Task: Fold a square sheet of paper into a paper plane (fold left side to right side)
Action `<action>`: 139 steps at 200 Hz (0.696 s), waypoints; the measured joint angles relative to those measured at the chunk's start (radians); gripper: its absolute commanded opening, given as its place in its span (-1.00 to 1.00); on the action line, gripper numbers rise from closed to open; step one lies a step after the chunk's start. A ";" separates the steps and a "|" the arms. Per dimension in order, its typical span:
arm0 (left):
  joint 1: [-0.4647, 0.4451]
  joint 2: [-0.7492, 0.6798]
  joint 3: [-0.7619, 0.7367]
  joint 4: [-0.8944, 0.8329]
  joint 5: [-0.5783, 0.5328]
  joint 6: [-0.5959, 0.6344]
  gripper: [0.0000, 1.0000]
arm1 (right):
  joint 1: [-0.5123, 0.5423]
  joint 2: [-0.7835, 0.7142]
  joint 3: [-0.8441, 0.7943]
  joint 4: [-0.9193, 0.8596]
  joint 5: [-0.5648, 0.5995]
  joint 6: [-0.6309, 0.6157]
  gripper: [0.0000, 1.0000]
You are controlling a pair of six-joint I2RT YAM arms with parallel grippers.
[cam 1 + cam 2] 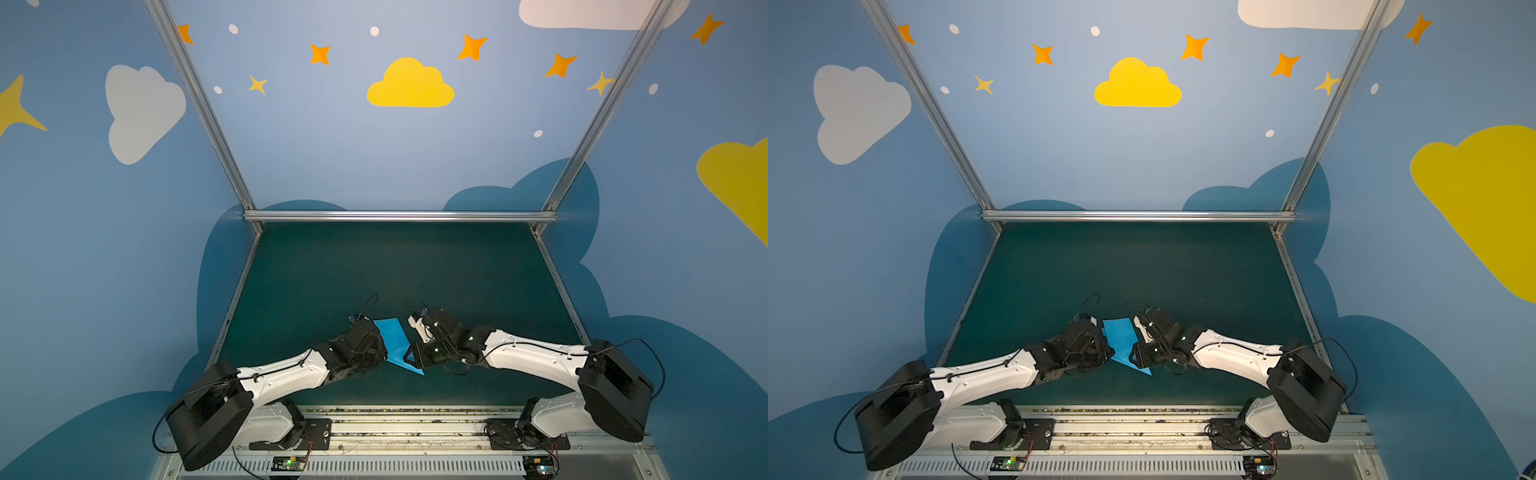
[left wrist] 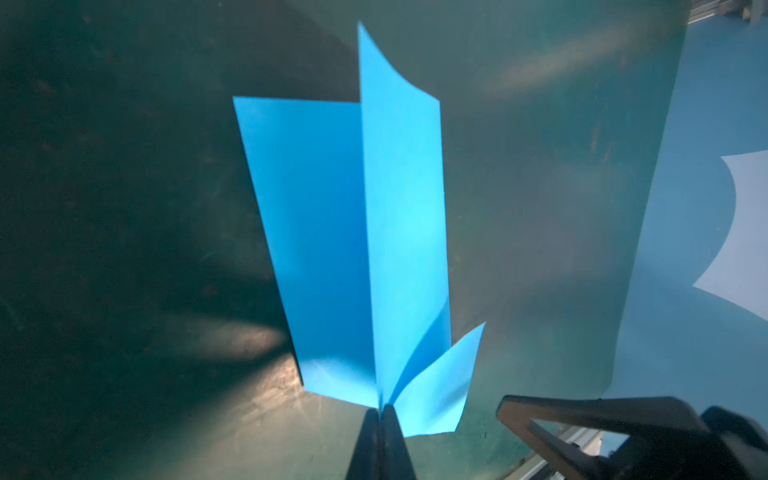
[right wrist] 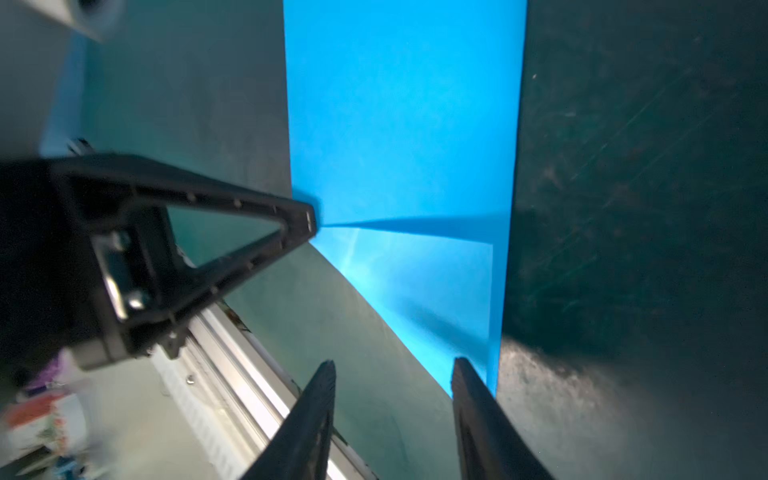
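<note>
The sky-blue sheet of paper (image 1: 395,338) (image 1: 1120,338) lies on the green mat between both grippers. It is folded into a narrow paper plane shape with its point toward the front rail. In the left wrist view one flap of the paper (image 2: 374,208) stands up along the centre crease. My left gripper (image 1: 386,357) (image 1: 1112,353) (image 2: 382,409) is shut on the paper's folded edge. My right gripper (image 1: 411,353) (image 1: 1133,353) (image 3: 392,365) is open, one fingertip at the paper's (image 3: 399,124) pointed end, nothing between its fingers.
The dark green mat (image 1: 374,270) is bounded by aluminium frame bars at the back (image 1: 399,216) and sides. A metal rail (image 1: 407,432) carrying both arm bases runs along the front. Painted blue walls enclose the cell.
</note>
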 measured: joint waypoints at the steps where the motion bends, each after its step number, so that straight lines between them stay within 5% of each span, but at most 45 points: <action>1: 0.001 0.000 0.000 0.000 0.001 0.000 -0.93 | 0.004 0.000 0.000 -0.002 0.003 -0.002 -0.06; 61: 0.034 0.020 0.012 0.000 0.074 -0.003 -0.93 | 0.123 0.087 0.109 -0.068 0.168 -0.065 0.06; 139: 0.068 0.016 0.012 0.000 0.136 -0.007 -0.93 | 0.156 0.210 0.180 -0.096 0.303 -0.113 0.04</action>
